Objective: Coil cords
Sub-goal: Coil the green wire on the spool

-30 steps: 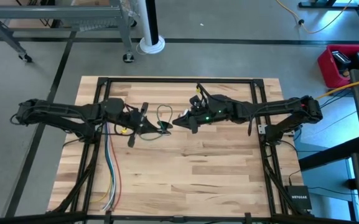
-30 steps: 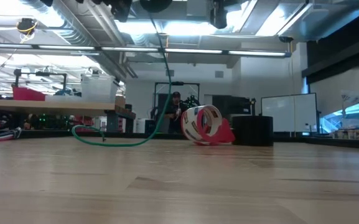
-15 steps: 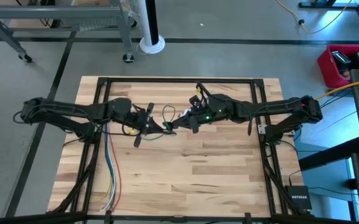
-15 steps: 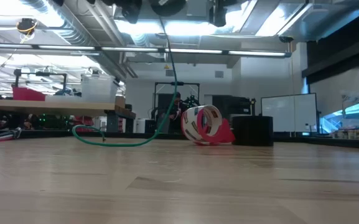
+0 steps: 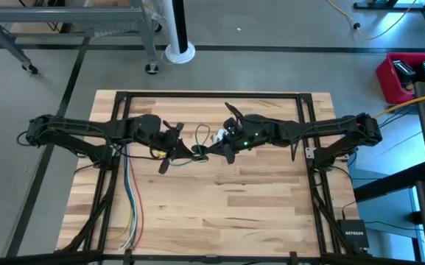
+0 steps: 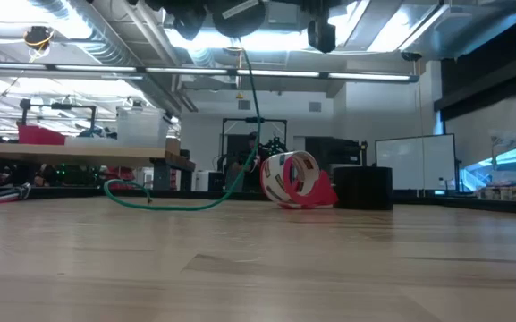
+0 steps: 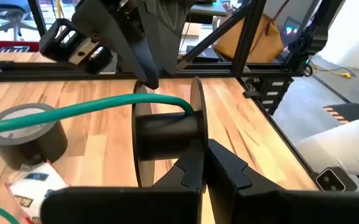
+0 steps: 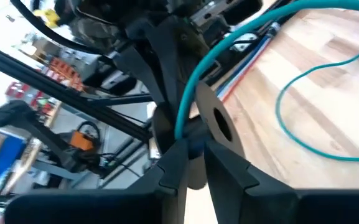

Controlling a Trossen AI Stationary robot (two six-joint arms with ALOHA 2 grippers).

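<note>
Two pincers are meeting above the middle of the wooden surface (image 5: 219, 191), raised clear of it. The left pincer (image 5: 196, 152) is fully closed; its dark fingers (image 7: 219, 165) are lying against the black spool (image 7: 167, 134), though whether they are clamping it cannot be told. The right pincer (image 5: 202, 152) is standing narrowly parted, its tips close to the spool on the opposite side in the right wrist view. The green cord (image 7: 86, 112) is passing over the spool's barrel, hanging down from it and trailing in a loose curve on the surface (image 6: 164, 202). A grey tape roll (image 7: 27, 134) is resting on the surface, well below the spool. Long coloured wires (image 5: 131, 199) are running along the surface beneath the left arm, towards its near edge.
</note>
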